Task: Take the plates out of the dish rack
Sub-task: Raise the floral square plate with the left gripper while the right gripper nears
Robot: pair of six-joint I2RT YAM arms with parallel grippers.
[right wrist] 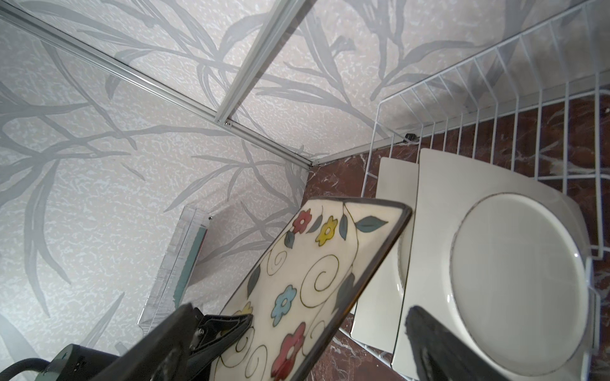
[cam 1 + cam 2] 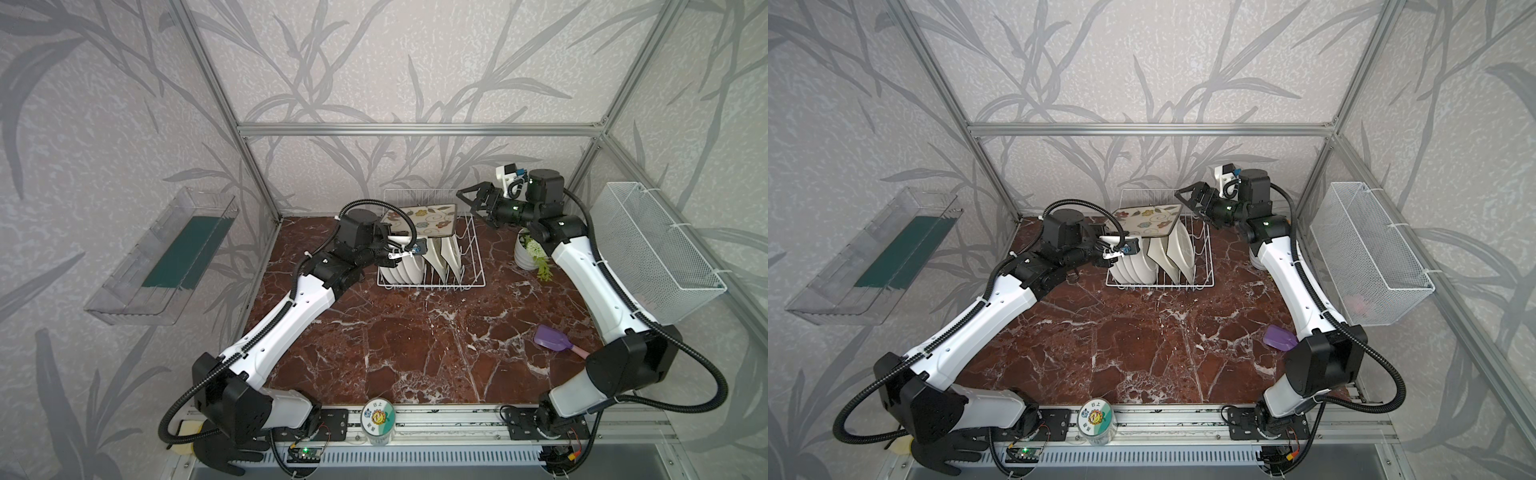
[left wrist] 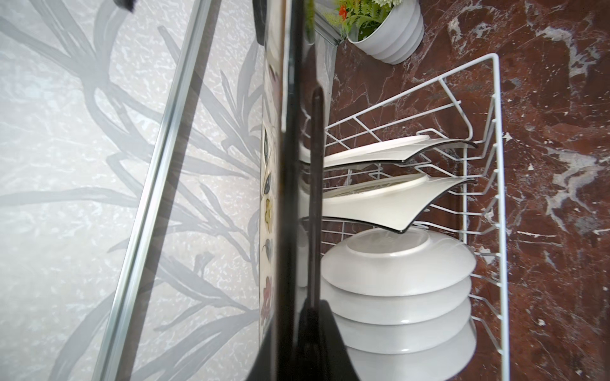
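The dish rack [image 2: 432,285] sits below both claws. Round white plates [image 2: 401,270] and cream square plates [image 2: 448,254] stand in it, under the left gripper [image 2: 390,232]. That claw is clamped on one edge of the floral plate [image 2: 419,222], which hangs above the rack, lying nearly flat (face up, slightly tilted). From its grip the plate stretches straight across toward the right gripper [image 2: 467,201], whose jaws are spread wide and hold nothing. The plate's free corner lies just ahead of that gap; I cannot tell whether it touches a finger. The left arm alone carries the plate, so the right claw looks best placed to take the far edge.
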